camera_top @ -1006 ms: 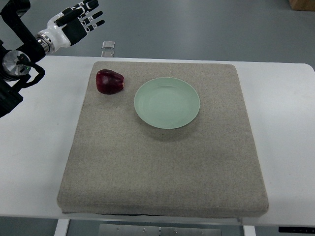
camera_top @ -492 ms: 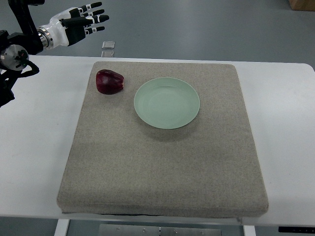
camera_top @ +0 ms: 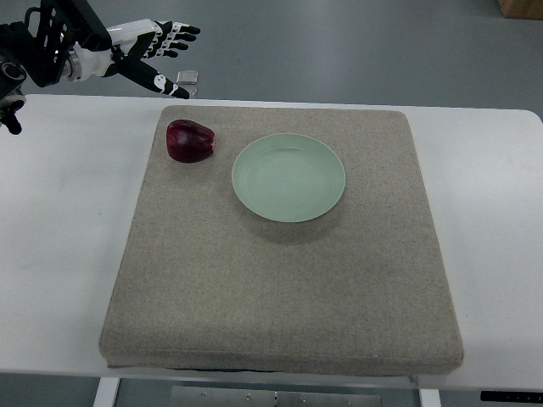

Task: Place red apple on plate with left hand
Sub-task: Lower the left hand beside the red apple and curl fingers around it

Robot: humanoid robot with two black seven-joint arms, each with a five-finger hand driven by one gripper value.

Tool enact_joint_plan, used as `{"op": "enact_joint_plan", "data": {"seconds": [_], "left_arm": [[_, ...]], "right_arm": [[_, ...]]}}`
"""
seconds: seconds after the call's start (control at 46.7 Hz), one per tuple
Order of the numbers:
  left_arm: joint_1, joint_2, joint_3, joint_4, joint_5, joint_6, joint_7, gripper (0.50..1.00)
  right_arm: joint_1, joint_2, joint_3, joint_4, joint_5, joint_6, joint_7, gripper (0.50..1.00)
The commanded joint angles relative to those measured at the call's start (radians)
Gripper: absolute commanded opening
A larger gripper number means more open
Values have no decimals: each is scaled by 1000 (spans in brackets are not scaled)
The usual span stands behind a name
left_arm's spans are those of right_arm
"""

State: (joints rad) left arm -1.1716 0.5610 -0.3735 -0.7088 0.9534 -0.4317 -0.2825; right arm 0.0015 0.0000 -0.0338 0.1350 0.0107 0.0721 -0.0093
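The left hand [camera_top: 144, 52] hovers with fingers spread beyond the apple [camera_top: 189, 141], which lies just left of the plate [camera_top: 288, 177]

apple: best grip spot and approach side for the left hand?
Grip the apple round its widest middle, coming from above and its left. It lies tilted on the mat, top clear; the plate sits close on its right. Left hand is open.

Robot hand [camera_top: 148, 52]: glossy black and white hard plastic. Just below it, apple [camera_top: 189, 141]: dark red, waxy sheen. Further right, plate [camera_top: 288, 177]: pale green, smooth, satin glaze. Mat [camera_top: 280, 280] beneath both: coarse woven grey-beige cloth, matt. Surface [camera_top: 59, 254]: smooth white, matt.
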Motion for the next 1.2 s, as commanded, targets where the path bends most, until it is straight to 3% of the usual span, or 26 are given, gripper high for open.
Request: {"op": "enact_joint_plan", "data": {"seconds": [0.0, 0.171, 0.578, 0.878, 1.177], "left_arm": [[4, 8, 2, -31, 111, 36, 0, 999], [20, -4, 13, -49, 284, 119, 0, 996], [55, -10, 56, -63, 436, 130, 0, 996], [93, -76, 82, -55, 533, 215, 0, 996], [95, -81, 85, -29, 551, 223, 2, 986]], "right_arm": [[0, 0, 0, 0, 0, 0, 0, 932], [0, 0, 0, 0, 0, 0, 0, 930], [0, 0, 0, 0, 0, 0, 0, 932], [0, 0, 0, 0, 0, 0, 0, 932], [0, 0, 0, 0, 0, 0, 0, 932]]}}
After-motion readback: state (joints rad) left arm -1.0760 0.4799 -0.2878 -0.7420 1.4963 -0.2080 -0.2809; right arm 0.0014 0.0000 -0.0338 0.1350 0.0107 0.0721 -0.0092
